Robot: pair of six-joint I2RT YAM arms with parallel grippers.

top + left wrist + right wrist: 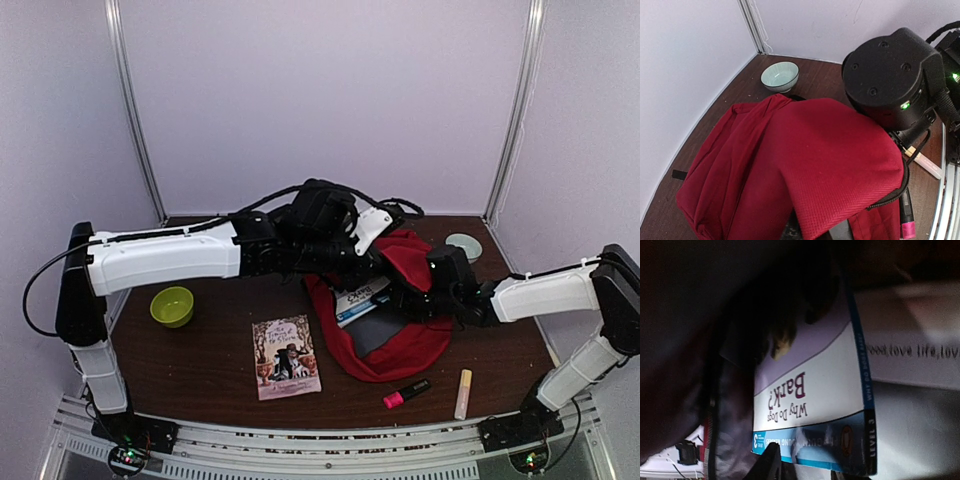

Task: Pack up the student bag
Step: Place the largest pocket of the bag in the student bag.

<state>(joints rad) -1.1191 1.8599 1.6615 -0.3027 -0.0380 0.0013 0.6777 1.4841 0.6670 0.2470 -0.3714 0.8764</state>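
lying right of the middle of the counter [200,370], the student bag [400,355] has its mouth open toward the arm bases and its red flap raised on the far side. your left arm [165,258] reaches across to that flap. the left jaws are together, and in the left wrist view the red cloth folds down to where they sit, so they look clamped on the flap, though the cloth hides the tips. your right arm [545,293] comes in from the right with its wrist sunk in the bag's mouth. the right wrist view is filled by a book titled "why do dogs bark?" [810,390], seen upside down, with one dark fingertip [771,462] against its near edge. you cannot tell from here whether the right jaws are apart or clamped on it. from above, that book pokes out of the opening. on the bare counter lie a picture book [286,357], a green bowl [172,306], a pink highlighter [406,393] and a pale stick [464,393]. a pale bowl [463,246] stands just beyond the bag.
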